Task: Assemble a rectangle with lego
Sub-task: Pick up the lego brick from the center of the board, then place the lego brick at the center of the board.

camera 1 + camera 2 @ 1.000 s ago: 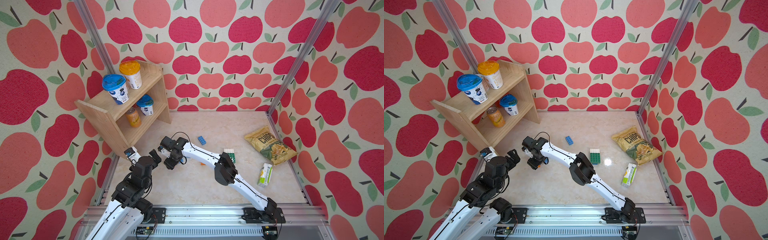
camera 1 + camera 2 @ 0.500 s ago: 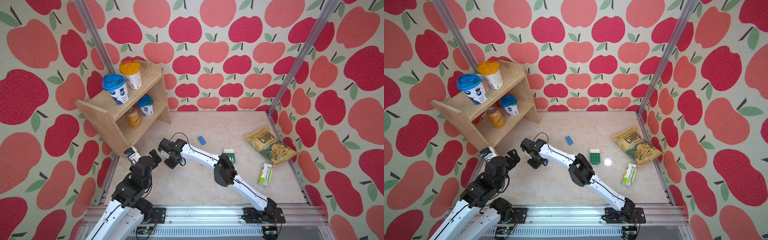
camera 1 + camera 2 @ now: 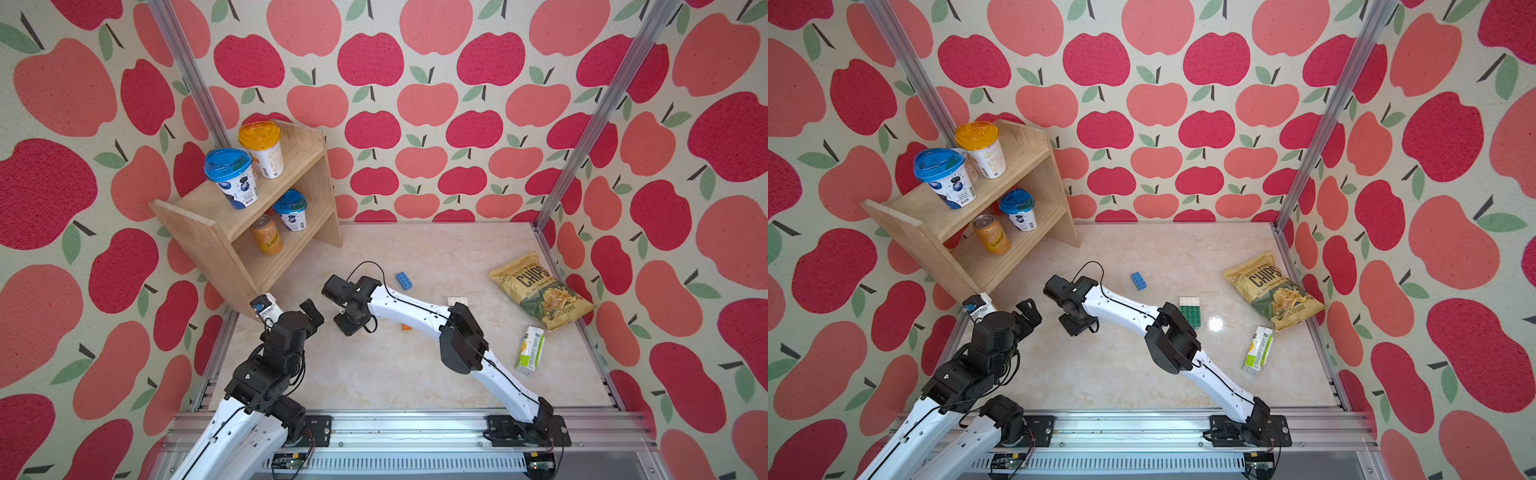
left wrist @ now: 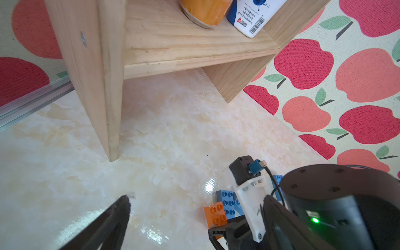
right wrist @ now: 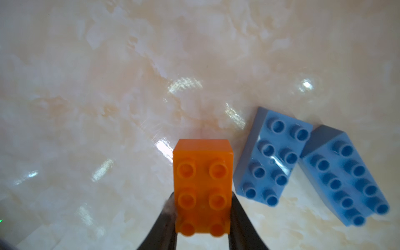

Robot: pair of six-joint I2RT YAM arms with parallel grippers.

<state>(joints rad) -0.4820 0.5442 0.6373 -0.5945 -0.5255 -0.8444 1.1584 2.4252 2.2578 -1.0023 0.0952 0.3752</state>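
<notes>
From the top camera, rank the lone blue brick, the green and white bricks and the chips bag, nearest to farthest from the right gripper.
From the right gripper, in a top view:
1. Lone blue brick, just behind it.
2. Green and white bricks, in the middle, to its right.
3. Chips bag, far right side.

A pale wooden two-tier shelf (image 3: 199,237) on the marbled worktop (image 3: 395,374) carries a blue-lidded cup (image 3: 230,178) and an orange-lidded cup (image 3: 262,149) on top, with an orange can (image 3: 267,235) and a smaller blue-lidded cup (image 3: 291,210) below. A yellow-green chips bag (image 3: 540,291) and a green-white carton (image 3: 530,350) lie well apart from it.
</notes>
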